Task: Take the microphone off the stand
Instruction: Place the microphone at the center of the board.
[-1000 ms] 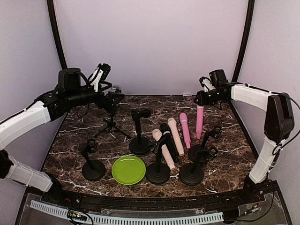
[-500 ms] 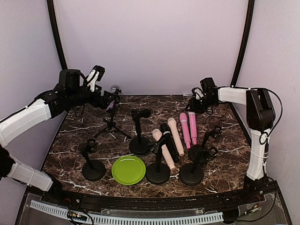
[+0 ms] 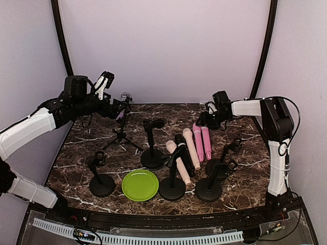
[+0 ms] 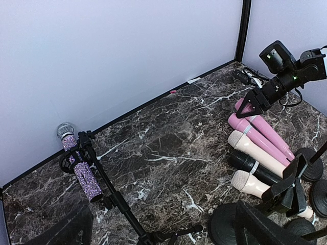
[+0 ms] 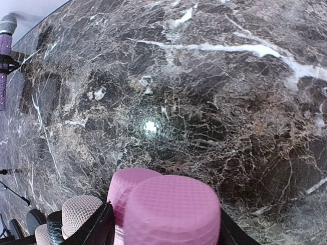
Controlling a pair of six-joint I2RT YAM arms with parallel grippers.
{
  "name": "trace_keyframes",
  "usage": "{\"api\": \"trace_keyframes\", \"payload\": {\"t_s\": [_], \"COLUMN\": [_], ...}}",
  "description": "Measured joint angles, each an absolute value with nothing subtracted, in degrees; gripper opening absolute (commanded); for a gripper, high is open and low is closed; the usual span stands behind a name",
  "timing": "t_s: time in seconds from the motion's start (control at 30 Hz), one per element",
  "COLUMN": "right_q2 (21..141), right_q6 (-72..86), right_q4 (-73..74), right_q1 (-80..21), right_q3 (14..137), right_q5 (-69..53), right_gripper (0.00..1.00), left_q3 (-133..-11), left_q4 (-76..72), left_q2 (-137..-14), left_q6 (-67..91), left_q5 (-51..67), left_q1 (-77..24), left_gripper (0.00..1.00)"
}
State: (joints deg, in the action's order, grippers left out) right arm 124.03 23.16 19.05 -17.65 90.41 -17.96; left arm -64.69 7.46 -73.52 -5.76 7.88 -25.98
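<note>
Our right gripper sits low at the back right of the marble table. Its fingers stand on either side of the head of a pink microphone, which lies flat on the table against a second pink microphone. We cannot tell whether the fingers press the head or stand just clear of it. Our left gripper hangs raised at the back left, jaws spread wide with nothing between them. Near it, the purple glitter microphone, silver-headed, sits tilted in the clip of its black tripod stand, close to the back wall.
</note>
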Motion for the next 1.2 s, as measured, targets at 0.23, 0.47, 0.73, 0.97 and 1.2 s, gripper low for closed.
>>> {"api": "trace_keyframes", "payload": {"t_s": [0.23, 0.47, 0.73, 0.97, 1.2], "right_q2": [124.0, 121.1, 120.4, 119.0, 117.4], "right_q6": [24.3, 24.3, 24.1, 24.1, 24.1], "right_q4": [16.6, 14.6, 14.3, 13.2, 12.9], "right_q1": [-17.8, -17.8, -17.8, -17.8, -17.8], "right_q3": [89.0, 85.1, 84.2, 82.2, 80.1], "right_q5": [-16.9, -12.8, -11.5, -8.8, -5.1], "right_gripper": [0.72, 0.73, 0.74, 0.80, 0.81], "left_q3": [-64.7, -64.7, -64.7, -64.7, -64.7], "left_q4": [7.5, 7.5, 7.5, 7.5, 7.5], "left_q2": [-73.5, -73.5, -73.5, -73.5, -73.5], "left_q6": [-5.8, -5.8, -5.7, -4.8, -4.1], "left_q5": [7.9, 8.0, 8.1, 9.4, 10.0], "left_q1": [-26.0, -26.0, -26.0, -26.0, -26.0], "left_gripper": [0.99, 0.99, 0.99, 0.99, 0.99]}}
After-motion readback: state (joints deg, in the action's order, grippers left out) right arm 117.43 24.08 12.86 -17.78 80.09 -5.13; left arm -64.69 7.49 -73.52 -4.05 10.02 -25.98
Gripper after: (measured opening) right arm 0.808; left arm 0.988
